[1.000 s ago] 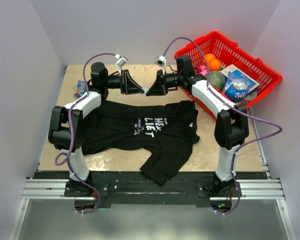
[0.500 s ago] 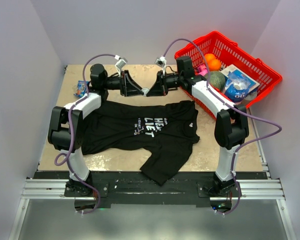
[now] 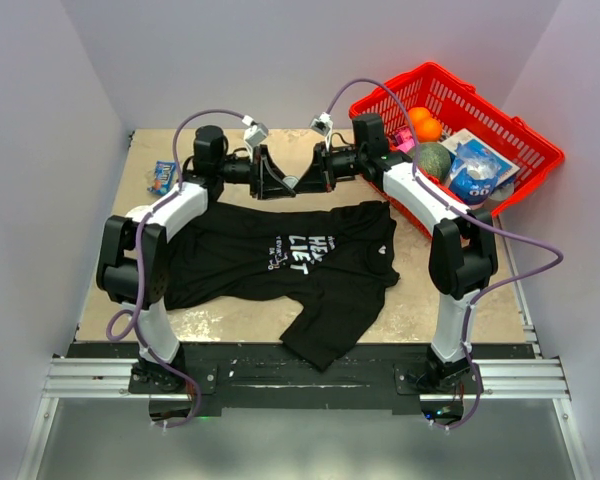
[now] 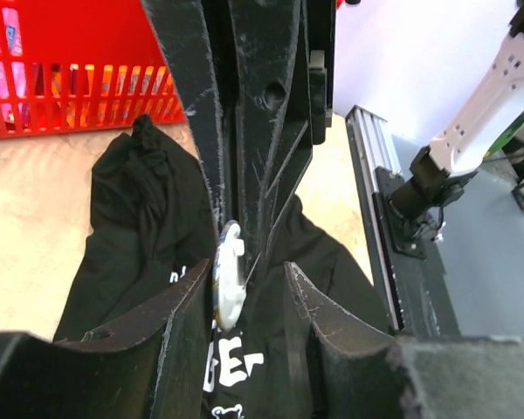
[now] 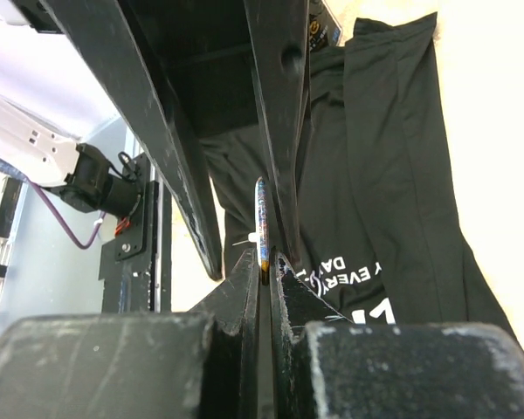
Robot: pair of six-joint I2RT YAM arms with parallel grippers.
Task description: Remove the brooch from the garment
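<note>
My right gripper (image 5: 266,272) was clenched on the brooch (image 5: 262,229), which sat edge-on and clear above the garment (image 3: 280,255). My left gripper (image 4: 249,305) was released, fingers parted either side of the brooch.

Robot lab cell, plain pale lilac walls (image 3: 30,150) boxing in a beige tabletop (image 3: 230,315), silver aluminium rail (image 3: 90,378) at near edge

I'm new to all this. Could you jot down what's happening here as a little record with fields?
Brooch: pinched edge-on in the right gripper, held clear of the T-shirt
Left gripper: open, jaws either side of the brooch
T-shirt: spread on the table, white lettering up
Basket: red, at the far right corner
</note>
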